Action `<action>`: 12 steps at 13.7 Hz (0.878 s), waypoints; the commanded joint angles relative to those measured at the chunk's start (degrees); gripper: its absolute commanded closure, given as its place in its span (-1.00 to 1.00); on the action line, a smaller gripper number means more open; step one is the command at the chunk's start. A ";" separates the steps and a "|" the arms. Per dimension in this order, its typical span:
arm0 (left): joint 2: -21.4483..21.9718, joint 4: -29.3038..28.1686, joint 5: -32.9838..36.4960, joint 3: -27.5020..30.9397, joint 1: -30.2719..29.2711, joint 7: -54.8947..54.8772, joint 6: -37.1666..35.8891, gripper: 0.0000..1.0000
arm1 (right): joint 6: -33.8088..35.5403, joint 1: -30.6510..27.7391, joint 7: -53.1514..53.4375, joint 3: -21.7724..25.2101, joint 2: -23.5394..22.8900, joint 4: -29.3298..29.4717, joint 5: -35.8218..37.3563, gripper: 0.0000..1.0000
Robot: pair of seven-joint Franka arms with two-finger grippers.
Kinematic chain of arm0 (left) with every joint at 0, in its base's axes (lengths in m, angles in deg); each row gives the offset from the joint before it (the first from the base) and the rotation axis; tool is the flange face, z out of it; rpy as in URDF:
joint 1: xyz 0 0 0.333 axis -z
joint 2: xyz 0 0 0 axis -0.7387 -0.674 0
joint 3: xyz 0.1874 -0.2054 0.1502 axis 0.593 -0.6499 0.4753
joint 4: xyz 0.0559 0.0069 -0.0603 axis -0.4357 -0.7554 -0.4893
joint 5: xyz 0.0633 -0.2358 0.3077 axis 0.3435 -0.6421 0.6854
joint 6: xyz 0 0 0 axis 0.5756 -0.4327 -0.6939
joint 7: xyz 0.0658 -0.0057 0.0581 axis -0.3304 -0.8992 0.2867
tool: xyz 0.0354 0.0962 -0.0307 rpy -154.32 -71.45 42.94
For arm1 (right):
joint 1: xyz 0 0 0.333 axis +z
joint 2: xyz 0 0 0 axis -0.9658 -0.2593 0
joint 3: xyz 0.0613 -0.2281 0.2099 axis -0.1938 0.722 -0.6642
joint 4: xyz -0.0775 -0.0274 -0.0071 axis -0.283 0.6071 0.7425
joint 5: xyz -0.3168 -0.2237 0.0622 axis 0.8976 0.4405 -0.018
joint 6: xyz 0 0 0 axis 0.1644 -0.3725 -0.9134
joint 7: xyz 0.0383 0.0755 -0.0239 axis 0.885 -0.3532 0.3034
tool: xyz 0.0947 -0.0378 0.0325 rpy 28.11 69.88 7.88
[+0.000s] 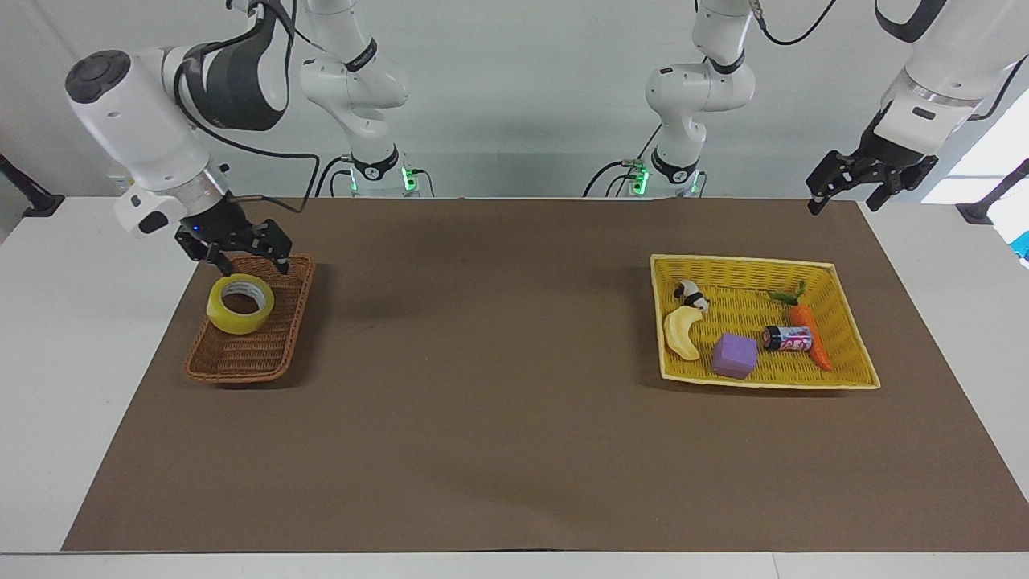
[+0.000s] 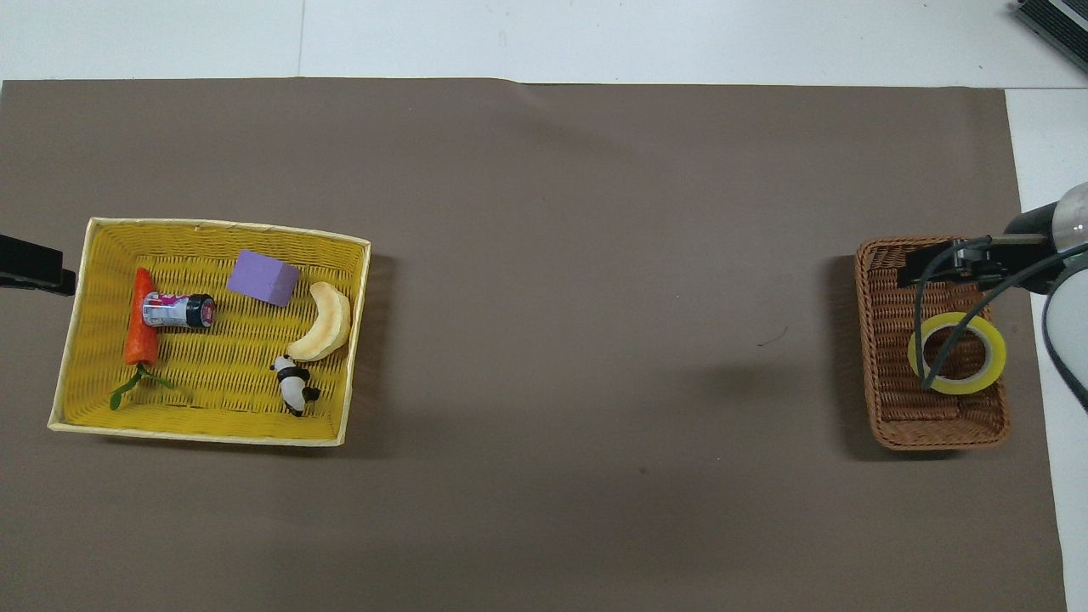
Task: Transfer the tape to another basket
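Tape [image 1: 240, 303] lies flat, hole upward, in the brown basket [image 1: 241, 362], under the right gripper [image 1: 245, 257], whose fingers are spread and empty. Overhead, a cable partly hides it. Left gripper [image 1: 844, 193] waits, spread, above the table corner.

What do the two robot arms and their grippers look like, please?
Both arms are glossy white with rounded segments and dark grey joint covers. Black cables run along them. The right gripper and the left gripper are black, each with two fingers. Green lights glow at both bases.
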 commanded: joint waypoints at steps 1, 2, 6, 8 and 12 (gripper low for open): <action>0.16 0.44 0.48 0.39 0.34 0.07 -1.12 -1.00 | 1.91 3.71 6.02 0.01 2.39 -0.34 2.67 -1.00; 0.16 0.44 0.48 0.39 0.42 0.07 -1.12 -1.00 | 2.35 4.68 7.25 0.01 2.91 -0.26 2.84 -1.00; 0.16 0.44 0.48 0.39 0.42 0.07 -1.12 -1.00 | 8.30 6.01 8.41 -0.43 4.85 4.28 5.39 -1.00; 0.16 0.44 0.48 0.39 0.42 0.07 -1.12 -1.00 | 13.32 6.18 8.50 -0.69 4.24 9.48 5.83 -1.00; 0.16 0.44 0.48 0.39 0.42 0.07 -1.12 -1.00 | 12.90 5.57 7.35 0.00 4.41 9.68 3.21 -1.00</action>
